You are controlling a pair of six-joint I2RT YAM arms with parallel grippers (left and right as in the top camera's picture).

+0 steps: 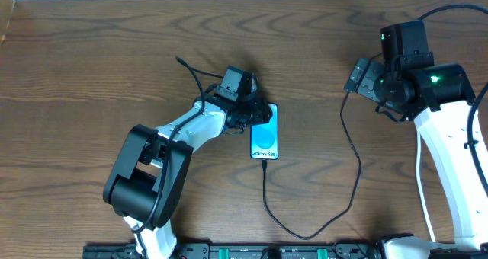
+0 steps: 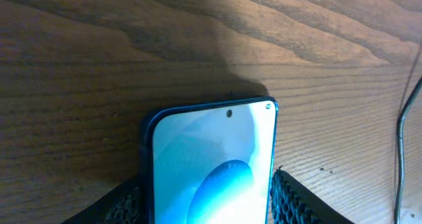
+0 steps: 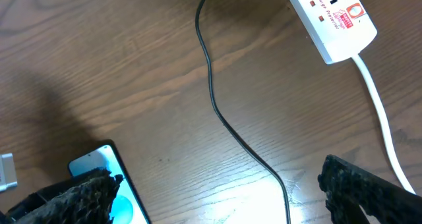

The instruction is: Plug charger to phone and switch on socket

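**Halfway: the plugging looks done, the switching does not**

Overhead: the phone (image 1: 264,137) lies face up near the middle of the table (image 1: 91,61), screen lit. The black cable of the charger (image 1: 264,183) meets its lower edge, loops toward the near edge of the table and climbs again to the right arm. By that meeting, the plug tip appears seated, though it is too small to be sure. The left gripper (image 1: 258,116) sits at the phone's top end. The right gripper (image 1: 358,76) hangs well apart, at the far right. The socket does not show here.

Left wrist: the phone's top end fills the space between the fingers (image 2: 293,197), one just beside each long edge. Whether they press it or stand a hair clear, I cannot tell.

Right wrist: the two fingers (image 3: 359,184) are spread wide with nothing between them but bare wood and the passing cable. The socket (image 3: 333,16) lies at the upper right, its white cord (image 3: 379,112) trailing away, untouched and clear of the claw. Its red marks show, but the switch position is unreadable. So the switch press is, I judge, the remaining step, and it falls to the right arm.
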